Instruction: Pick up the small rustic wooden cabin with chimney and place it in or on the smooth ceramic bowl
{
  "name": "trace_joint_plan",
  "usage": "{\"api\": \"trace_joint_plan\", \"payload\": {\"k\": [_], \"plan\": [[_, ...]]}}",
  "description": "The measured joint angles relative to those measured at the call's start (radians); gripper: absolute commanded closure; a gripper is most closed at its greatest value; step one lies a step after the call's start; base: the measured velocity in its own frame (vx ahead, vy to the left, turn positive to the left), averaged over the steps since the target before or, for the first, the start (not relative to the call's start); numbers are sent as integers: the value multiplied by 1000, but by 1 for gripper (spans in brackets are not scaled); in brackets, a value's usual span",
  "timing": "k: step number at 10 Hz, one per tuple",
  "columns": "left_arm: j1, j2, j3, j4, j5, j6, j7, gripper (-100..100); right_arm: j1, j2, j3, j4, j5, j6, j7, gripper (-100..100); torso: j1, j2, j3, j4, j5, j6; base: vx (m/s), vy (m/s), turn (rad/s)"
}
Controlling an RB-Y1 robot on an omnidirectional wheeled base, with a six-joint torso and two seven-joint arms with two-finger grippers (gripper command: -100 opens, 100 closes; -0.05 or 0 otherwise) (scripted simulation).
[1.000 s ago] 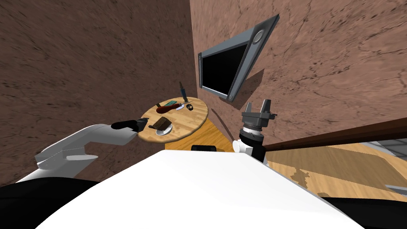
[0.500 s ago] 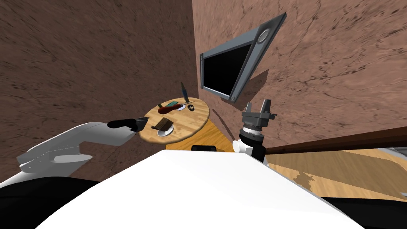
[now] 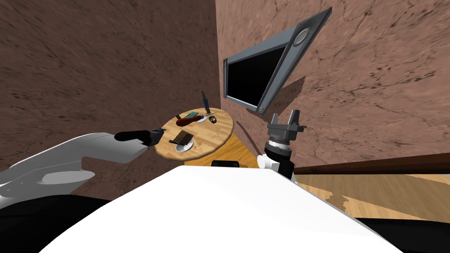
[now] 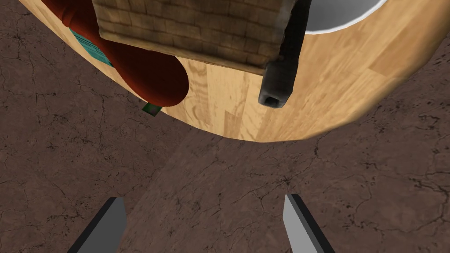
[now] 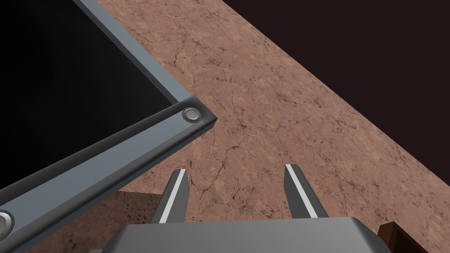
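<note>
Off the worktop's [image 4: 316, 88] near edge the left gripper [image 4: 202, 197] hangs empty, fingers [image 4: 107, 222] wide apart. Just inside that edge the cabin [image 4: 193, 30] lies across the white bowl [image 4: 347, 17], its chimney [image 4: 276, 81] pointing toward the gripper. A careless swing could catch that chimney and tip the cabin out. Beside it a red object [image 4: 149, 74] covers a teal card [image 4: 85, 44] whose print is unreadable. The right gripper [image 3: 284, 117] is raised by the wall, fingers apart.

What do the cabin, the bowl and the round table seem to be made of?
Cabin: rough wood, judging by its tan planks with seams.
Bowl: smooth and white, perhaps ceramic; no texture shows.
Round table: light wood with visible grain.
</note>
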Motion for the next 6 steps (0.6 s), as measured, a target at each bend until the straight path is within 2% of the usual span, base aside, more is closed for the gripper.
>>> {"api": "trace_joint_plan", "payload": {"k": [1,6], "plan": [[1,1,1,-3,1,4,2,0,0,0,0,0,0,0,0,0,-1,1,1,0,0,0,0,0,0],[1,1,1,-2,1,4,1,0,0,0,0,0,0,0,0,0,-3,3,2,1,-1,0,0,0,0]]}}
